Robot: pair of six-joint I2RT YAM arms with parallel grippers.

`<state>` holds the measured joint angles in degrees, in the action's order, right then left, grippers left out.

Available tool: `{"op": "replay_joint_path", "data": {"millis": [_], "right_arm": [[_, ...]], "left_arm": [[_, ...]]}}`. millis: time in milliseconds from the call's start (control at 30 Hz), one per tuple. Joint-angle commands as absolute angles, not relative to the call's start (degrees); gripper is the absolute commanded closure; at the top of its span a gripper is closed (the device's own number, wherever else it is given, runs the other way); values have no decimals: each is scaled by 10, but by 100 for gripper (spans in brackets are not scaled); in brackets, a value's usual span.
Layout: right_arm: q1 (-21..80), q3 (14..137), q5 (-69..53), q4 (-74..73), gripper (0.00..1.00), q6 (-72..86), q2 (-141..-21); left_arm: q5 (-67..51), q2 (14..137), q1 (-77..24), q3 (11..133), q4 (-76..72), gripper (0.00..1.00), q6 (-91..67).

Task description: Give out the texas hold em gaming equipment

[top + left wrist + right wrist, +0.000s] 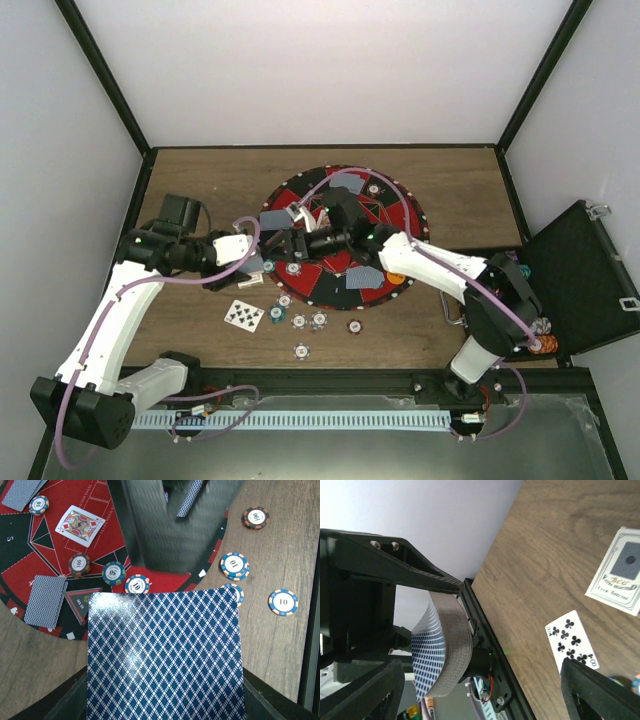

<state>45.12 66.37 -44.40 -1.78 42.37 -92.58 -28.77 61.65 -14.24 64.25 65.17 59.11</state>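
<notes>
1 deck of cards, blue diamond backs up, sits clamped in the left gripper. It hangs over the edge of the mat, with loose chips on the wood just beside. The right gripper faces the deck with its 2 jaws spread wide and nothing between them. The step in hand looks like peeling 1 card off the stack to deal.

A single card is light, thin, glossy and springy, and the right wrist view shows the stack curved in the clamp. The top card will probably slide easily, and 2 may cling together. The sensible hold is a shallow pinch on the top card's free edge, clear of the left gripper's fingers. A pull along the deck's face would then draw it off. 1 face-up club card lies on the table.
</notes>
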Motion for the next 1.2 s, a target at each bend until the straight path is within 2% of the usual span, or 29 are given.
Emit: {"op": "replay_joint_path", "data": {"millis": [0, 333, 700, 1167], "right_arm": [[471, 683, -474, 42, 14, 474, -956], [491, 708, -493, 131, 21, 543, -1015], [499, 733, -496, 128, 27, 549, -1050], [445, 666, -489, 94, 45, 528, -1017]], "left_arm": [[-304, 612, -142, 649, 639, 96, 590], [-304, 614, -142, 648, 640, 96, 589], [-301, 610, -142, 648, 643, 96, 593], [-306, 610, -142, 653, 642, 96, 595]]}}
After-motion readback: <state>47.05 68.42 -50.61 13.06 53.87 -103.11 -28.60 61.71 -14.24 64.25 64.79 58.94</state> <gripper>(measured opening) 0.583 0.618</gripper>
